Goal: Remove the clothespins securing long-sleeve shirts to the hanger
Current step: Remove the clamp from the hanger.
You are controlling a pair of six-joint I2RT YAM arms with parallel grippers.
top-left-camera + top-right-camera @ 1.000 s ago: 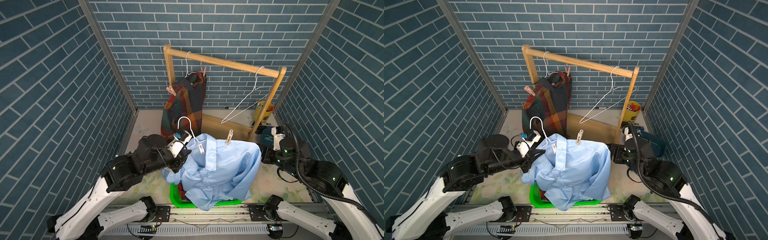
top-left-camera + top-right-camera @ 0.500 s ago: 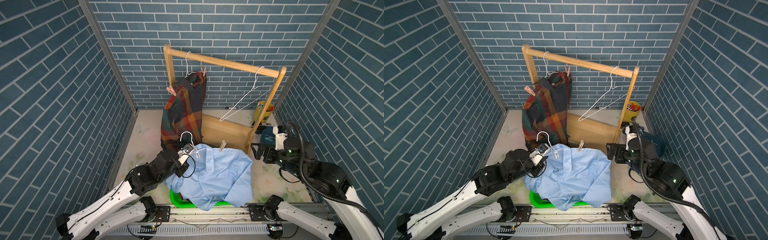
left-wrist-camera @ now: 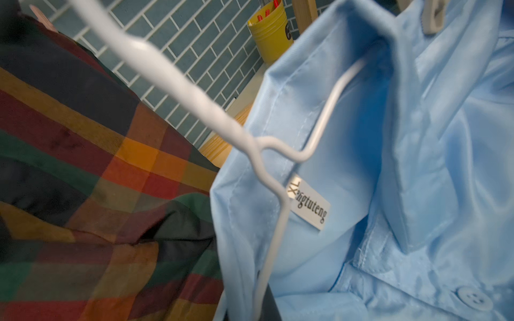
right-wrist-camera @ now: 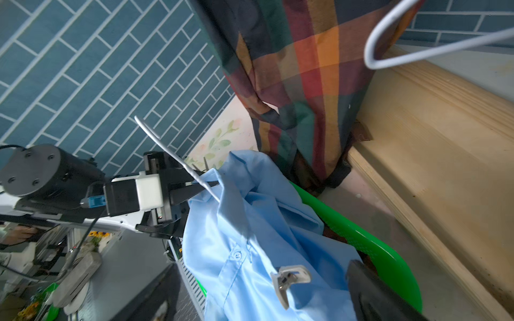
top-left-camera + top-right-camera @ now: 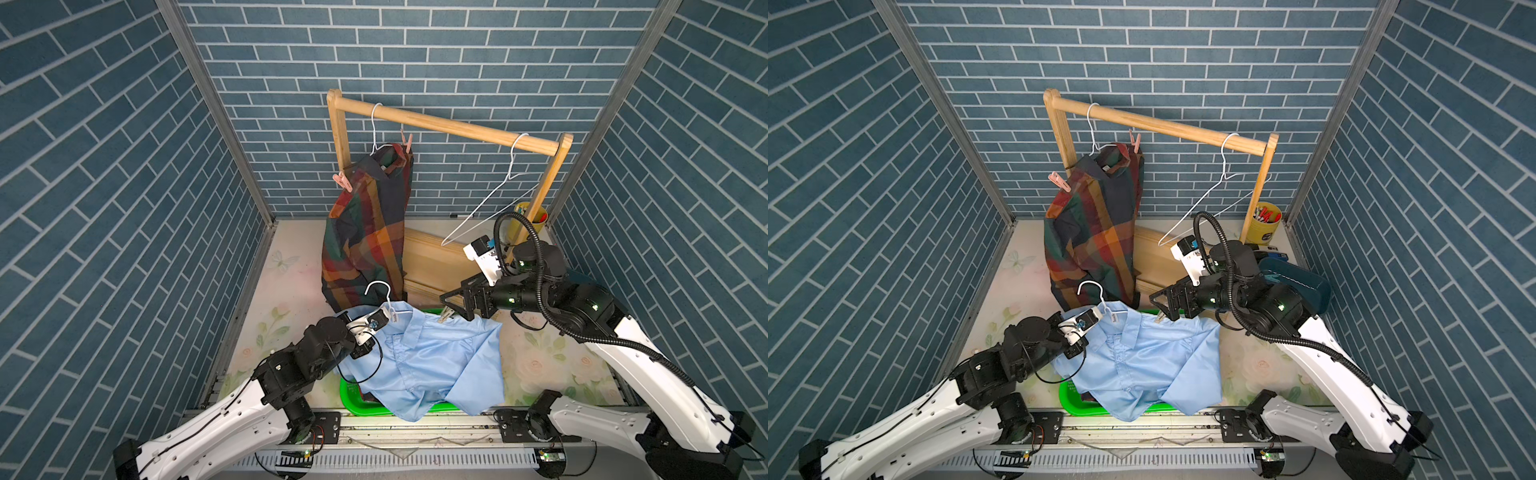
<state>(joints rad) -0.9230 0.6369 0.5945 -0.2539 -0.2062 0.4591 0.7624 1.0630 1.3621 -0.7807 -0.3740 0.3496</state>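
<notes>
Two roles: the left gripper, clamped on the hanger, steadies the blue shirt so the wide-open, empty right gripper can reach the pale clothespin beside it.

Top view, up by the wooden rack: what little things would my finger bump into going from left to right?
First the lower pink clothespin → upper pink clothespin → empty white hanger → yellow cup.

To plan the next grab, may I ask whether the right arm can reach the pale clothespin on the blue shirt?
Probably yes: the open right claw hovers beside the pale clothespin, nothing between.
</notes>
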